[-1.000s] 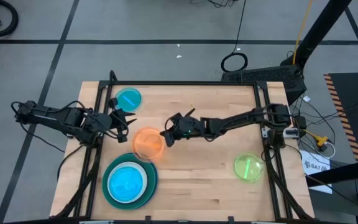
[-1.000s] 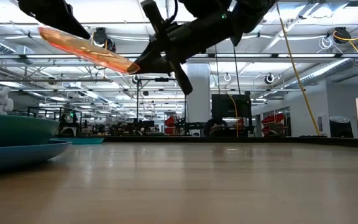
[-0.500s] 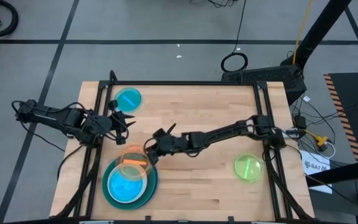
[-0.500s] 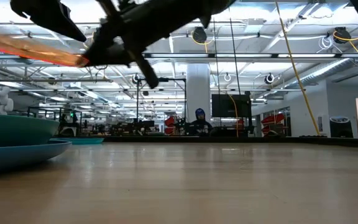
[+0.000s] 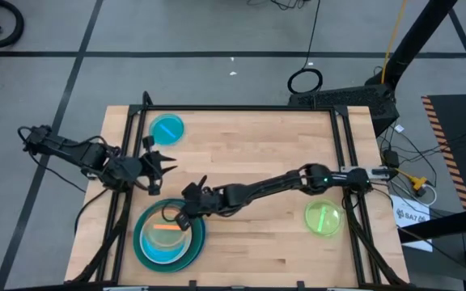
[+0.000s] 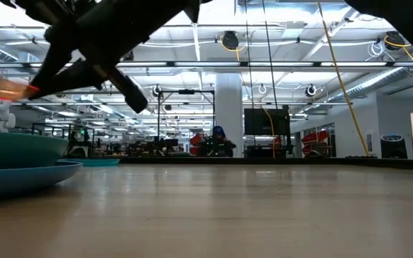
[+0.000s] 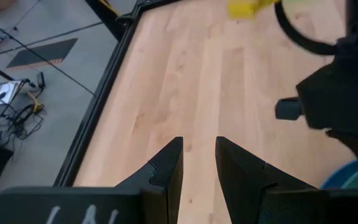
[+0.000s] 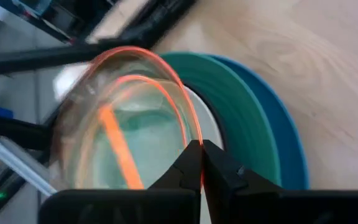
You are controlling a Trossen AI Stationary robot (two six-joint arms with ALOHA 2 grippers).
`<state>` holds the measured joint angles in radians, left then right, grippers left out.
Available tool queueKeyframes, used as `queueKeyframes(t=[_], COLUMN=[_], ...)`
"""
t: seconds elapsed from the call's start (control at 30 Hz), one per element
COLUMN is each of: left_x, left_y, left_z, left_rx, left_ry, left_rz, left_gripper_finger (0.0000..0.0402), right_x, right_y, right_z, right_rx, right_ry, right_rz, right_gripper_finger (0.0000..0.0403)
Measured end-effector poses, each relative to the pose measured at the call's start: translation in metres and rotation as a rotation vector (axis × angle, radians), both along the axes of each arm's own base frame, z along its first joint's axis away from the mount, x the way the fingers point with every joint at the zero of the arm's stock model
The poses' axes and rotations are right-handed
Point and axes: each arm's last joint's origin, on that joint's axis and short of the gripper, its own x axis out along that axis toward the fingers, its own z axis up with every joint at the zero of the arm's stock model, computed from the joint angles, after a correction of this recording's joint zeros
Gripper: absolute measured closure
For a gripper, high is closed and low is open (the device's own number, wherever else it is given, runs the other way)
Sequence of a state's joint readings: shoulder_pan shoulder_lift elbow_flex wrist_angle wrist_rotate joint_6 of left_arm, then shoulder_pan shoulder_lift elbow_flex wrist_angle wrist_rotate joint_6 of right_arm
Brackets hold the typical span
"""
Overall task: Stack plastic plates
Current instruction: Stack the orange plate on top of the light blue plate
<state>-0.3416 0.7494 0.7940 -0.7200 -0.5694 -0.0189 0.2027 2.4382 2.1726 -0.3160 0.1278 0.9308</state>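
- The orange plate (image 8: 123, 118), see-through with an orange rim, is pinched at its edge by the right claw (image 8: 201, 163), whose fingers are closed on the rim.
- From above, that plate (image 5: 167, 228) hangs over the stack at the desk's front-left part, with the right claw (image 5: 183, 218) at its edge.
- The stack (image 5: 192, 242) under it is a teal plate (image 8: 241, 118) on a blue plate (image 8: 291, 149), with a white plate (image 8: 207, 121) and a cyan one nested inside; whether the orange plate touches the stack cannot be told.
- The right arm (image 5: 281, 182) stretches slantwise across the middle of the desk (image 5: 249, 137) to reach the stack.
- The left claw (image 5: 158, 164) waits just beyond the stack near the desk's left rail, fingers slightly apart and holding nothing.
- A small cyan plate (image 5: 167, 128) lies flat at the far-left corner, well apart from the stack.
- A lime green plate (image 5: 324, 218) lies at the desk's right side, close to the right arm's base.
- At desk height the orange plate's edge (image 6: 2, 87) shows above the teal stack (image 6: 13, 154).
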Motion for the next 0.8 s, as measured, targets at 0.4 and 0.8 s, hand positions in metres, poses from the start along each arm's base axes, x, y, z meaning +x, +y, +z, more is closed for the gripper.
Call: queueKeyframes(t=[0.4,0.8], left_x=[-0.002,-0.002], left_y=[-0.002,-0.002], left_z=[0.003,0.003], left_rx=[0.001,0.001], left_ry=[-0.025,-0.025], left_rz=[-0.028,-0.028], left_gripper_finger=[0.03,0.03], right_x=[0.006,0.007], right_y=[0.003,0.004], right_z=[-0.022,-0.022], right_rx=[0.0,-0.001], right_ry=[0.059,0.049], right_rz=[0.01,0.029], right_gripper_finger=[0.0403,0.0378])
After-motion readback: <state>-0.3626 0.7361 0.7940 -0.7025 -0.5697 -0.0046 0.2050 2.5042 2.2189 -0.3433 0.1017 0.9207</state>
